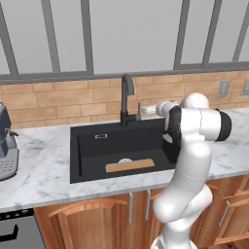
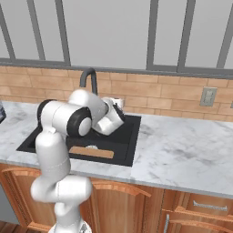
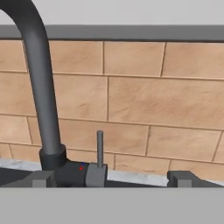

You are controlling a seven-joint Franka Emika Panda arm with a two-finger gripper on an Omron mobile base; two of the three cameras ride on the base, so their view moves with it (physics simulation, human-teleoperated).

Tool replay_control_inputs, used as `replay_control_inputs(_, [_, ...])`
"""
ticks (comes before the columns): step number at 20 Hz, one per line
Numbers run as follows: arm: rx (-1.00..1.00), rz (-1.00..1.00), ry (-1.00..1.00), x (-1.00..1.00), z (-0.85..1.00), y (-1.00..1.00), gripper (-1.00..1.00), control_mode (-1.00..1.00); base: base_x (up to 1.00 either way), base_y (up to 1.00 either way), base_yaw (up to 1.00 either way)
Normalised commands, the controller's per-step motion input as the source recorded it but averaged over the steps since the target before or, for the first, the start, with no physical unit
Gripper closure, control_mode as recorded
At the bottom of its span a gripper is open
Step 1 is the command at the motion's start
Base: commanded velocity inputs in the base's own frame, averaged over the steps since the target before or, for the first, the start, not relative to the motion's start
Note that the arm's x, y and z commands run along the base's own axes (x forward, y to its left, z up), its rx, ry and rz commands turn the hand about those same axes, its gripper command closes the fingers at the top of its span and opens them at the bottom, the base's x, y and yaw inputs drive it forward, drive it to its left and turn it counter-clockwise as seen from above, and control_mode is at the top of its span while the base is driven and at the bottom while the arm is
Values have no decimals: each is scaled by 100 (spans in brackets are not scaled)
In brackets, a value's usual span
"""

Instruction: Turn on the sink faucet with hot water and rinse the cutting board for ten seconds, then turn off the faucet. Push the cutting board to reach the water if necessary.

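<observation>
The black gooseneck sink faucet (image 1: 126, 97) stands behind the black sink (image 1: 87, 155), and no water runs from its spout. A tan cutting board (image 1: 130, 165) lies flat on the basin floor near the front wall, beside the drain. My gripper (image 1: 145, 110) is open at the faucet's base, just right of the small upright lever (image 1: 138, 111). In the hand view the lever (image 3: 100, 148) rises between my two fingertips (image 3: 43, 178), nearer the left one and touching neither, with the faucet (image 3: 41, 87) column at the left. From the right, my gripper (image 2: 119, 103) is behind the sink (image 2: 129, 136), well beyond the cutting board (image 2: 91, 152).
A brick backsplash (image 1: 58, 99) and window frames rise behind the marble counter (image 1: 39, 165). A grey coffee machine (image 1: 6, 146) stands at the far left. Wall outlets (image 2: 208, 96) sit at the right. My own arm (image 1: 192, 146) hangs over the sink's right edge.
</observation>
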Motion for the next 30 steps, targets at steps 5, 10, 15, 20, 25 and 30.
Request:
replay_control_inputs(5, [0,0,0,13,-13,0,-100,-100,0,0,0])
replay_control_inputs(10, [0,0,0,9,-14,3,-100,-100,0,0,0])
replay_control_inputs(15, [0,0,0,13,-12,3,-100,-100,0,0,0])
replay_control_inputs(20, [0,0,0,15,-15,4,-100,-100,0,0,0])
replay_control_inputs(25, [0,0,-1,8,-18,7,-100,-100,0,0,0])
replay_control_inputs(30, [0,0,0,5,-18,7,-100,-100,0,0,0])
